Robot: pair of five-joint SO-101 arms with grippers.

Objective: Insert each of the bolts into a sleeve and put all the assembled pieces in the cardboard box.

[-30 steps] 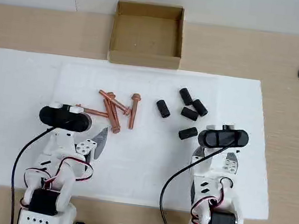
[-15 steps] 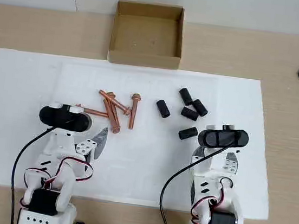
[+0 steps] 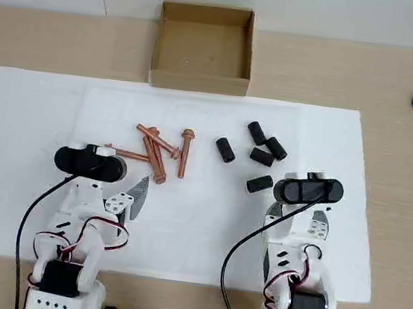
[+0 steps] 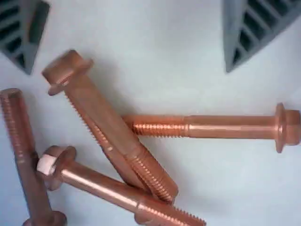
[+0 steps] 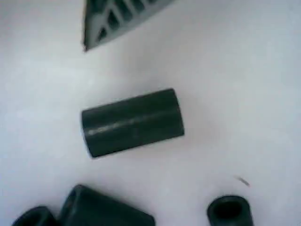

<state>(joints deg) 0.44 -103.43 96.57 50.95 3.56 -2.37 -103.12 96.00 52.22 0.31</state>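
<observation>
You moved nothing: left gripper (image 4: 127,70) stayed spread above the bolts (image 4: 113,141); right gripper (image 3: 314,211), grip untellable, hung above a sleeve (image 5: 131,122); assembly unstarted.

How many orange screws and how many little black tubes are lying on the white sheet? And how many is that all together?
Bolts: 5
Sleeves: 5
Total: 10
</observation>
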